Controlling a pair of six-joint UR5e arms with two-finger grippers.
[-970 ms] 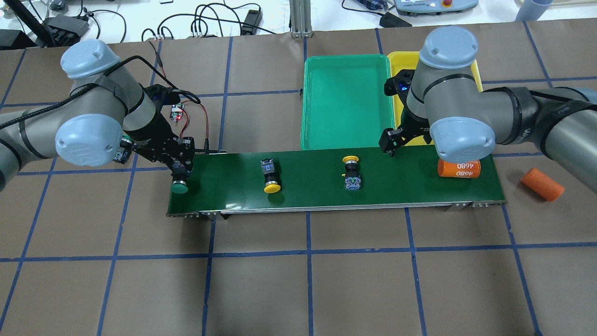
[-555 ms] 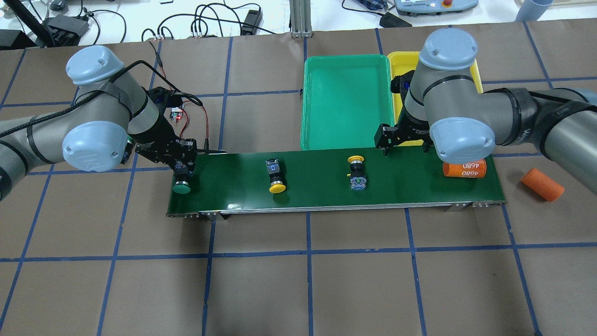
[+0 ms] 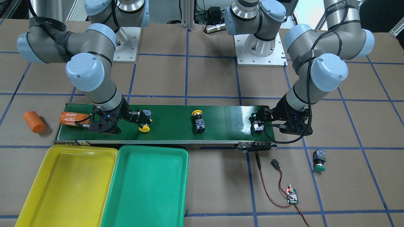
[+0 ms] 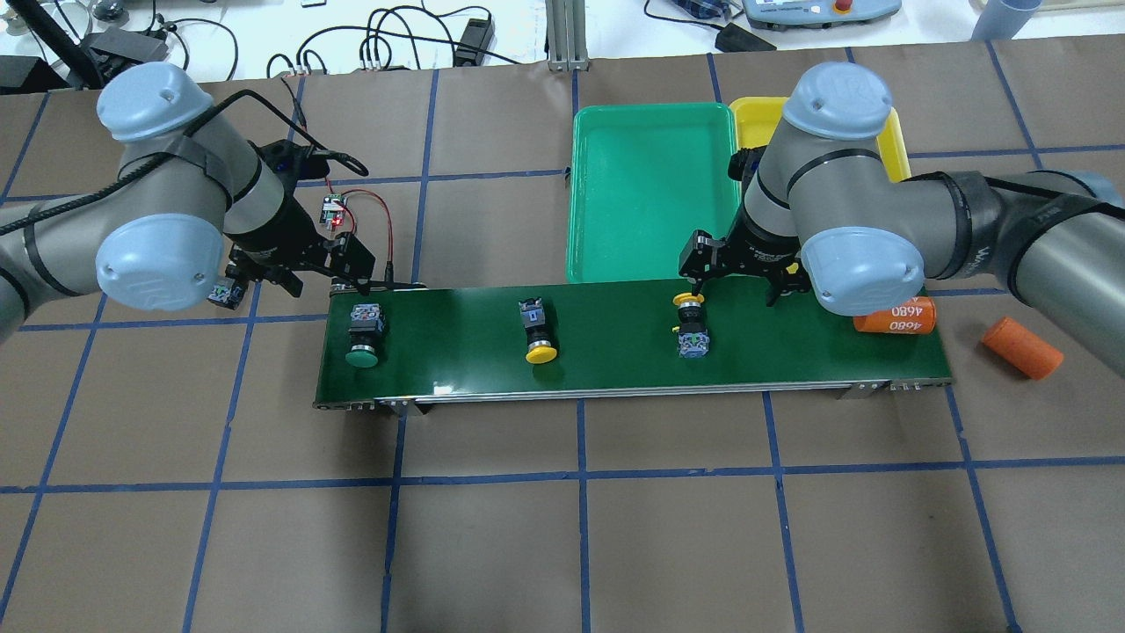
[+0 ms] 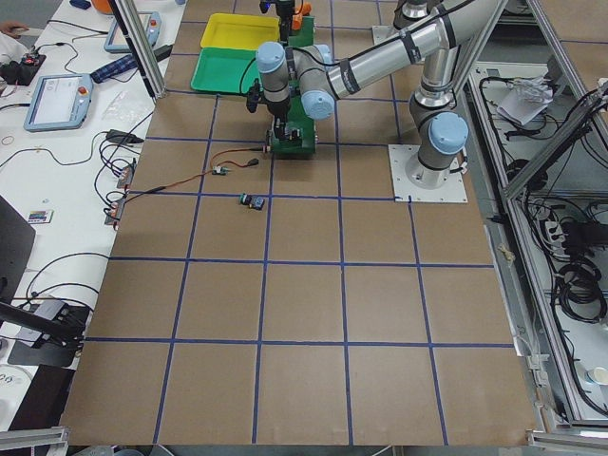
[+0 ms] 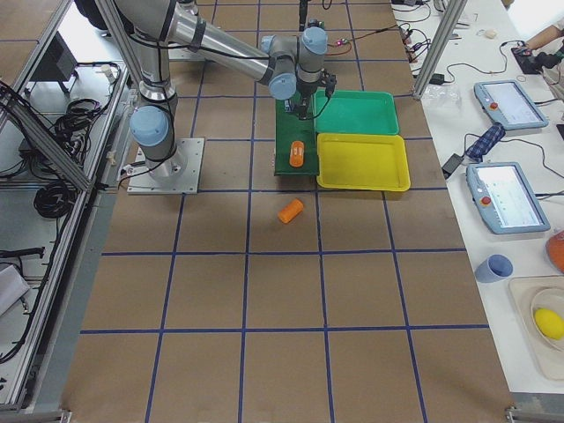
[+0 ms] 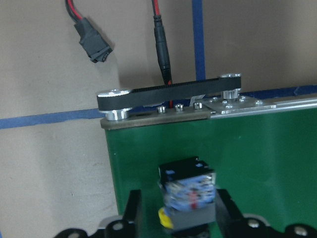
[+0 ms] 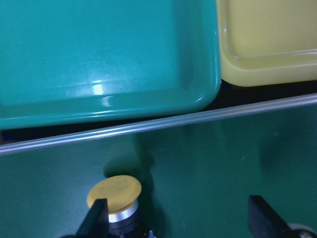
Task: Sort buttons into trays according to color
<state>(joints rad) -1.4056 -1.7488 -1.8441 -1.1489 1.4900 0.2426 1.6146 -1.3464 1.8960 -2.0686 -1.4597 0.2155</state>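
While the right jaws hung wide apart over the conveyor belt (image 4: 615,352), the nearest yellow button (image 8: 114,191) lay on it close to one finger (image 8: 96,220), not midway. I judged they should shift sideways to centre it, then descend and close on its body. The left jaws, also apart, hovered by a green button (image 4: 362,338).

One green button (image 4: 362,334) lies on its side under my open left gripper (image 4: 327,271), the other green button (image 3: 318,157) outboard of it. One yellow button (image 4: 690,318) lies by my right gripper (image 4: 736,277), the other yellow button (image 4: 538,336) between both grippers. The green tray (image 4: 650,189) and yellow tray (image 3: 66,186) adjoin just beyond the right gripper.
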